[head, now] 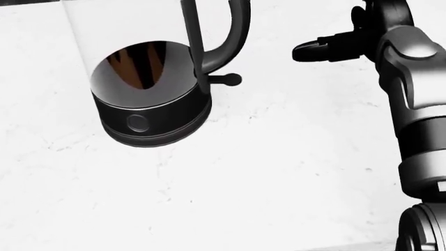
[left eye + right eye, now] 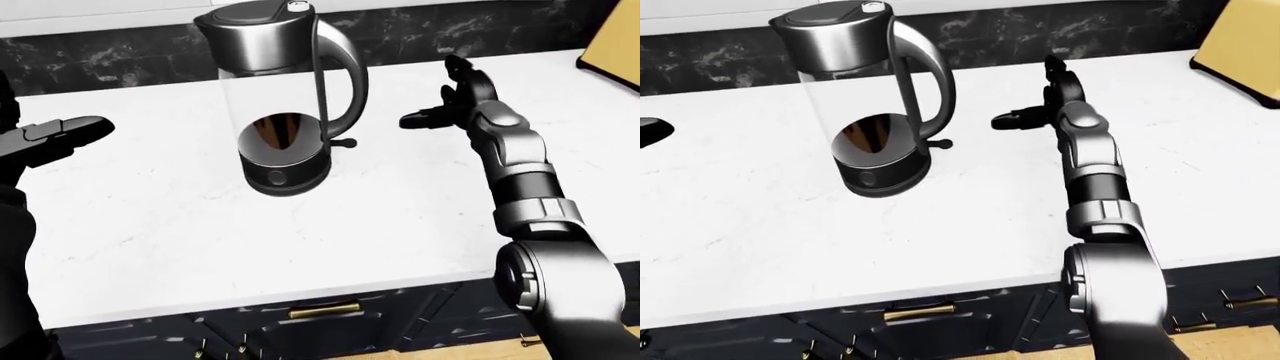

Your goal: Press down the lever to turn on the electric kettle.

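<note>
Our right hand (image 2: 440,105), fingers spread wide and empty, hovers right of the lever (image 2: 343,142); approaching sideways, we could shove the kettle (image 2: 280,97) instead of pressing down.

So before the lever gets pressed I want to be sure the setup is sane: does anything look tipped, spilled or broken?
Nothing stands out. The kettle stands upright on the counter, lid on, no spill around it. Its lever sticks out untouched below the handle, and the right hand hovers open beside it, apart.
</note>
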